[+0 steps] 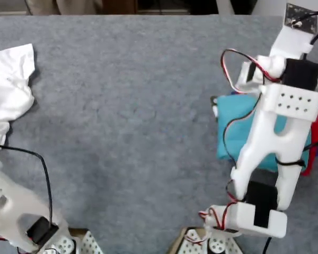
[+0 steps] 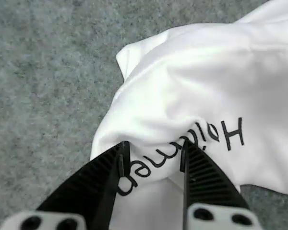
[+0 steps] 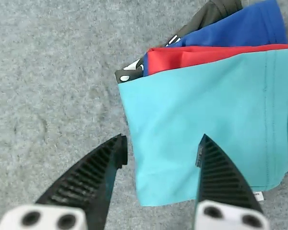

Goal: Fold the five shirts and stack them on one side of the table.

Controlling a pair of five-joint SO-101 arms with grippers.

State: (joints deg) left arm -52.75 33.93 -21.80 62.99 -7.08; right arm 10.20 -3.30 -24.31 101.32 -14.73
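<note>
Four stacked shirts (image 3: 216,120) lie right, under the right gripper (image 3: 162,141), jaws apart; left gripper (image 2: 156,146), jaws apart, over the white shirt (image 2: 197,81).

Bright, even, diffuse light; faint soft shadow beside the white shirt (image 1: 10,79)

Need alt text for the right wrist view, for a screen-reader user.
The right gripper, jaws open, hangs over the edge of a stack of folded shirts on the grey table. A turquoise shirt lies on top, with a red shirt, a blue shirt and a black shirt peeking out beneath.
</note>
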